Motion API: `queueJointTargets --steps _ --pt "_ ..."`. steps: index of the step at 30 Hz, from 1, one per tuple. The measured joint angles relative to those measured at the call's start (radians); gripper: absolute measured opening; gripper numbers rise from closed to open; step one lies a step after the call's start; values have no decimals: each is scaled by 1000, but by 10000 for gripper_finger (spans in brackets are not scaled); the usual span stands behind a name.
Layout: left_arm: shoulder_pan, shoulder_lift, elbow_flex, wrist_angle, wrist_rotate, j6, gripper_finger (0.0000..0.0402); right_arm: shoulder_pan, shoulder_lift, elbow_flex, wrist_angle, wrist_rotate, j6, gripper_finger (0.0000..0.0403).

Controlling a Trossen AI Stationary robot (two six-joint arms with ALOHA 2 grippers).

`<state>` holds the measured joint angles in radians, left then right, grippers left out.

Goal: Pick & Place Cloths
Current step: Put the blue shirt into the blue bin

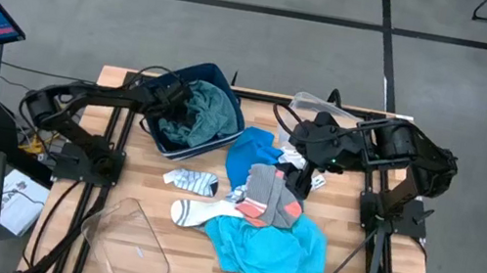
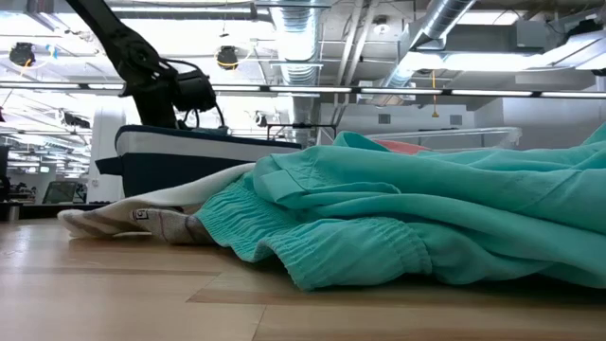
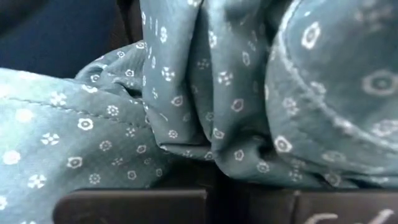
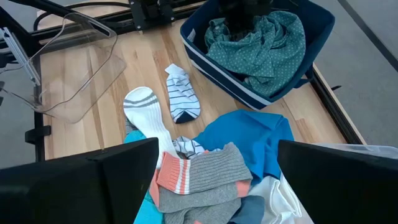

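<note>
Teal patterned shirt fills left gripper's view inside blue bin, far-left table corner; grip unreadable | right gripper open above grey-and-coral socks, mid-table, nearer arm.

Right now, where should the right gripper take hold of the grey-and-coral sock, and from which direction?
Probably from straight above, at the ribbed grey cuff beside its coral stripes. The grey-and-coral sock lies flat on top of the pile, over the bright blue top, so that raised fold can be pinched alone. The right gripper, fingers open, hovers over it.
</note>
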<state>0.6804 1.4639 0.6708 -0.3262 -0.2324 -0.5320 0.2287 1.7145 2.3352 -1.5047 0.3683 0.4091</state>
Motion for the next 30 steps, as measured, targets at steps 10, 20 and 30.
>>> queueJointTargets --steps 10,20,30 --pt "42 -265 44 -19 67 4 13 0 0 0 0 0 0 321" --pt "36 -649 45 19 70 118 88 17 0 0 0 0 -9 321" --pt "-70 -578 47 176 187 113 9 24 0 0 12 0 -24 321"
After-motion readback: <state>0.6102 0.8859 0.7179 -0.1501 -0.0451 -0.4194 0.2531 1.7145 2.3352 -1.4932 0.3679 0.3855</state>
